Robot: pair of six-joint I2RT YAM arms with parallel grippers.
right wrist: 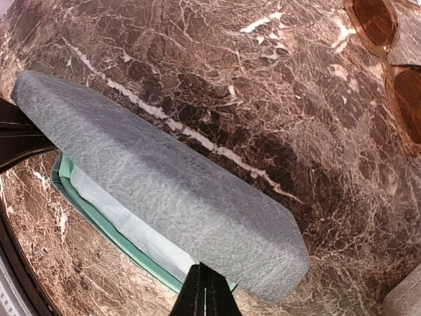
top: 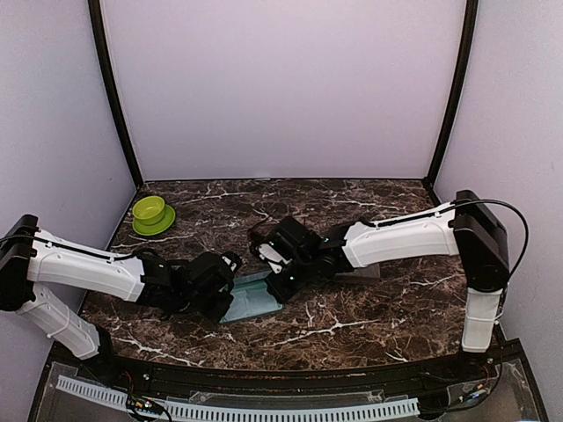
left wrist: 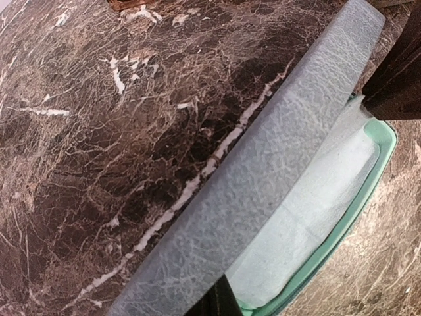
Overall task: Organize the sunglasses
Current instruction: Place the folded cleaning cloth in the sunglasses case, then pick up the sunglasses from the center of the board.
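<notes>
A blue-grey case lies half open in the middle of the table, with a light-blue cloth on its teal lining. My left gripper is shut at the edge of the case lid. My right gripper is shut at the edge of the case lid. The sunglasses with reddish-brown lenses lie on the marble beyond the case, and also show in the top view. The purple-tinted pair is out of view.
A beige case lies partly hidden under my right forearm; its corner shows in the right wrist view. A green bowl stands at the back left. Both arms meet over the table's middle.
</notes>
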